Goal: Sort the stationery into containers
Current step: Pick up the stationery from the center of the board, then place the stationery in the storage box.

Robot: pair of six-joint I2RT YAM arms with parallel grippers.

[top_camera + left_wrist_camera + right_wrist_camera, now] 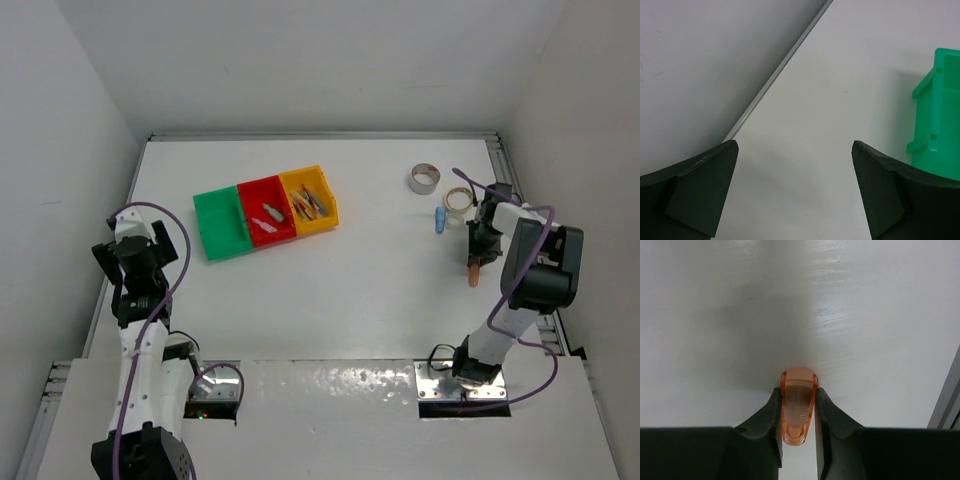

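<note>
Closest to the right wrist camera, the right gripper (797, 392) has its two black fingers (767, 417) closed narrow on a short translucent orange plastic stick (798, 412), with one finger on each side. The rounded end of the orange stick stands out past the tips toward the white table (740, 315). Whether this end touches the table, I cannot tell.

Seen from above, this gripper is at the right side of the table, a little nearer than a small group of stationery. In the group a grey-white tape roll (424, 179) lies farthest, a tan tape roll (458, 200) is just beside it to the near right, and a short blue stick (439, 219) lies just left and near of the tan roll.

Left of the centre, three small open plastic bins are joined in a slanted row: a green bin (215, 238) on the left, a red bin (254, 200) in the middle and a yellow bin (331, 205) on the right, farthest. Some small pale items (267, 218) lie in the red bin, and thin pens (310, 203) lie in the yellow bin.

At the left side, the left gripper (795, 147) stands wide open over bare table with nothing between its fingers — the green bin is to its right, apart from it.
</note>
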